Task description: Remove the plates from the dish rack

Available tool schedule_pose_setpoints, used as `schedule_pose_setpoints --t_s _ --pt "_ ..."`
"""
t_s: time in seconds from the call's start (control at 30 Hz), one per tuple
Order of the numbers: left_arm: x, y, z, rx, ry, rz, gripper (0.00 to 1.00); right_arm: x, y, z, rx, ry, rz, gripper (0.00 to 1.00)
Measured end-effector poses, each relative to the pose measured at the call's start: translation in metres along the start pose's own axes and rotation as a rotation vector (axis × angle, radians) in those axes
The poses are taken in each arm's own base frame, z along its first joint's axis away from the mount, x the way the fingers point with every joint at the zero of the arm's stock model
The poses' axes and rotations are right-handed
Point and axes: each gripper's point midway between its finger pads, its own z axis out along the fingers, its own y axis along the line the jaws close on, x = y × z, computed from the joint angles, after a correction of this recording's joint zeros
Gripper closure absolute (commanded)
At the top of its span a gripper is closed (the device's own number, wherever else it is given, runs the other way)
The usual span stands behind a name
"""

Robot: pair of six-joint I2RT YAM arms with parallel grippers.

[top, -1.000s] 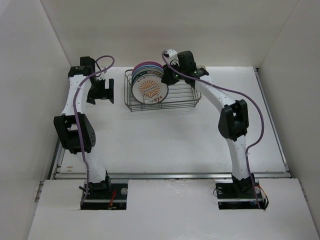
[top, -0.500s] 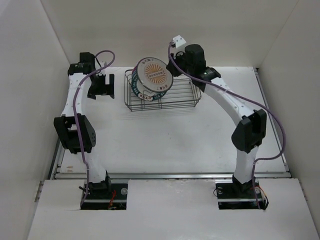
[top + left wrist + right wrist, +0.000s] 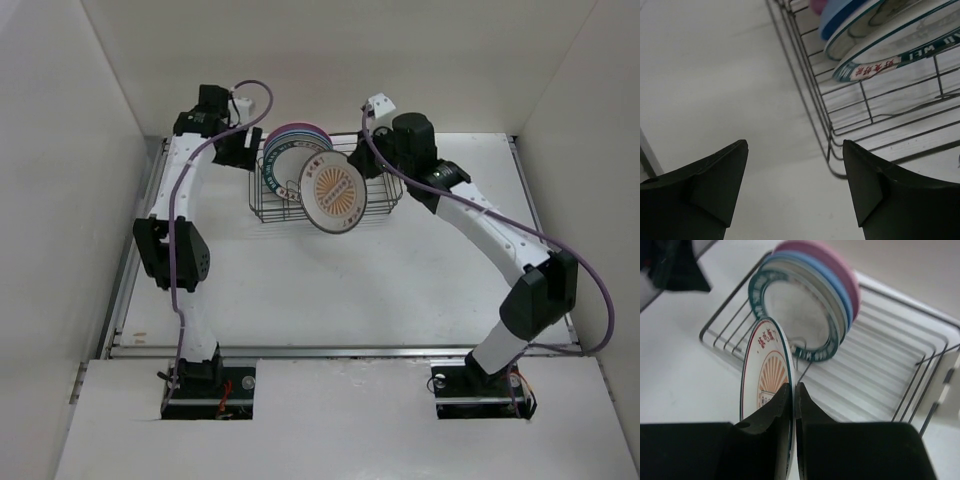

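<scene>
Probably handles stiff, slick and breakable, wanting a firm pinch at the rim, as with the plate tilted above the near side of the rack, clamped edge-on in the right gripper, left gripper spread beside the rack's left end.

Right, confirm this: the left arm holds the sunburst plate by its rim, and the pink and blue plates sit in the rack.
Wrong arm: the right arm's fingers pinch the sunburst plate by its rim, as the right wrist view shows. The pink plate and blue plate sit in the dish rack.
</scene>
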Motion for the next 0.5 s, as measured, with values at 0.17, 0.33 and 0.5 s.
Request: schedule_pose_setpoints --t_s 0.17,0.33,0.5 --pt "-0.023 -0.035 0.037 0.028 -0.037 0.122 0.25 0.049 0.021 -0.031 -0.095 0.099 0.056 1.0" --pt "-0.03 -0.058 0.07 -0.002 -0.055 0.201 0.33 0.105 0.046 -0.044 -0.204 0.219 0.127 1.0" --pt "-0.031 -0.06 0.085 -0.026 -0.057 0.214 0.46 0.176 0.065 -0.041 -0.265 0.392 0.185 1.0"
